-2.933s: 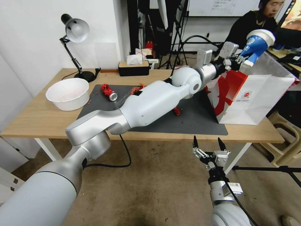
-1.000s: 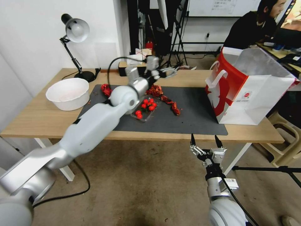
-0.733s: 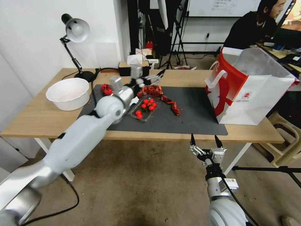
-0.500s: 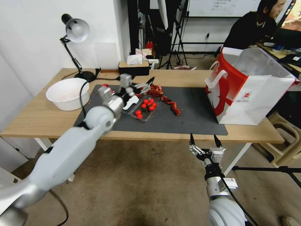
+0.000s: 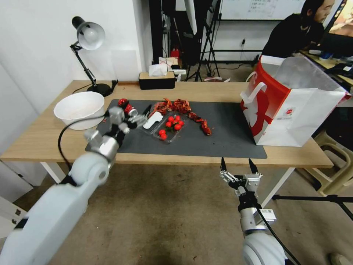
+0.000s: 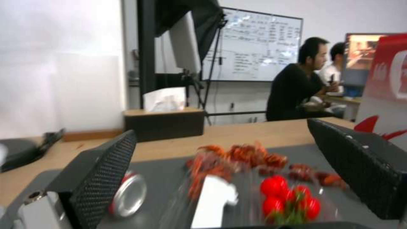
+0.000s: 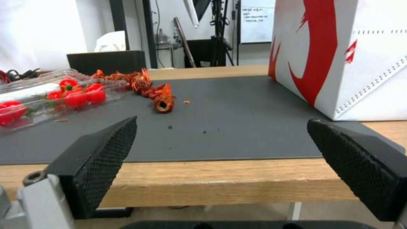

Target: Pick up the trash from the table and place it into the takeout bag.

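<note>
Left gripper (image 5: 141,115) spread, crushed red can (image 5: 127,106) just beyond fingertips. Can judged light, dented, slippery; best pinched across crumpled waist. Right gripper (image 5: 238,166) spread, parked in front of table (image 5: 44,143).

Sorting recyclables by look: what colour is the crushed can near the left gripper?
Red, with a silvery end; the crushed can shows best in the head view.

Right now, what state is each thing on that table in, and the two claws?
Left gripper: open, empty, over the mat by the can.
Right gripper: open, empty, in front of the table's front edge.
Can: crushed, on its side.
Bag: upright, mouth open.
Clear tray: open, tomatoes inside.
White bowl: upright, on the bare table.
Red scraps: scattered on the mat.
</note>
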Robot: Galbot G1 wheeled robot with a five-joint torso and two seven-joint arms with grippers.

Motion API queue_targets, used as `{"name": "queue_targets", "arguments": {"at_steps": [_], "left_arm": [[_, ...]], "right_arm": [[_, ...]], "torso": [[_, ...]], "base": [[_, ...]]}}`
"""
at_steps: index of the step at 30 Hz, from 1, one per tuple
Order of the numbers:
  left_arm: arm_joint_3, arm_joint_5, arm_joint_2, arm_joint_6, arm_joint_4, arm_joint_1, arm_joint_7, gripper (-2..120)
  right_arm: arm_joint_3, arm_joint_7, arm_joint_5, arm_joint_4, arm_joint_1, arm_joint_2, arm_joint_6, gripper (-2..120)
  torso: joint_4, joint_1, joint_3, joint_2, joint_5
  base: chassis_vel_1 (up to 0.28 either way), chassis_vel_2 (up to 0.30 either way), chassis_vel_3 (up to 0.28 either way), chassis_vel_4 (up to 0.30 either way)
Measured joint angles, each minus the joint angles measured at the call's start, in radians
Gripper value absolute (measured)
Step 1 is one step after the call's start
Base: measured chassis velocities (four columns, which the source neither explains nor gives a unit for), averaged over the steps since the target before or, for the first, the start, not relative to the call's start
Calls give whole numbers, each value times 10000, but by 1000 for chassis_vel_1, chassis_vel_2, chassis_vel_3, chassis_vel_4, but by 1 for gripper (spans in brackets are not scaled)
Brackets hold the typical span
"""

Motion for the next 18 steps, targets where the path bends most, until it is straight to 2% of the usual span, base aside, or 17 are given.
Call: {"name": "queue_targets", "arguments": {"at_steps": [6, 13, 15, 18], "left_arm": [[-600, 900, -440, -416, -248, 1014, -38, 100], [-1569, 1775, -944, -952, -481, 2762, -295, 100], [-1648, 1843, -980, -1030, -478, 2907, -308, 100], [-1845, 2009, -1050, -1228, -451, 3206, -338, 100]], "right_arm": [[6, 0, -6, -3, -29, 21, 7, 100], [76, 12, -16, 50, -124, 25, 22, 100], [81, 15, -16, 52, -126, 27, 25, 100], [86, 17, -17, 56, -129, 34, 29, 100]], "torso": [[-3, 0, 1, 0, 2], [0, 1, 1, 0, 0], [3, 2, 1, 0, 1], [-3, 1, 0, 0, 2]], "base": [[0, 0, 0, 0], [0, 0, 0, 0], [0, 0, 0, 0], [0, 0, 0, 0]]}}
